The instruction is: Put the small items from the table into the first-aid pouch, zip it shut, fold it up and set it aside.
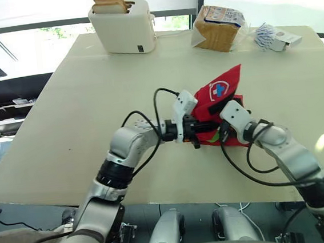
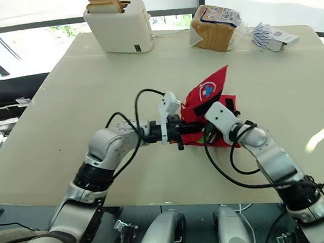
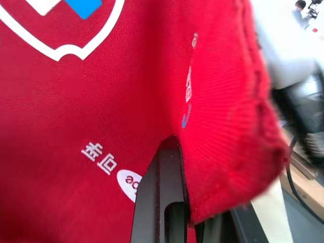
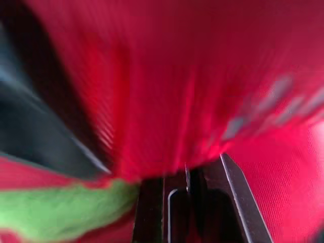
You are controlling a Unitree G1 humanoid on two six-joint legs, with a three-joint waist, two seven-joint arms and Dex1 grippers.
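Two grippers work the red first-aid pouch point(image 1: 221, 91), which sits near the front middle of the bench point(image 1: 91, 99) with one flap raised. The left gripper point(image 1: 195, 131) has its fingers clamped on the pouch's edge. The right gripper point(image 1: 223, 129) pinches fabric just beside it. For a clean fold, the raised flap should come over flat, edges aligned, without dragging the pouch.

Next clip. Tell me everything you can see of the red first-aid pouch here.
The first-aid pouch is red woven fabric with a white shield emblem holding a blue cross, white printed lettering, a black strap and a green part low down. It is partly folded, with one pointed corner raised, over the near right part of the table. The left gripper and right gripper each pinch its near edge.
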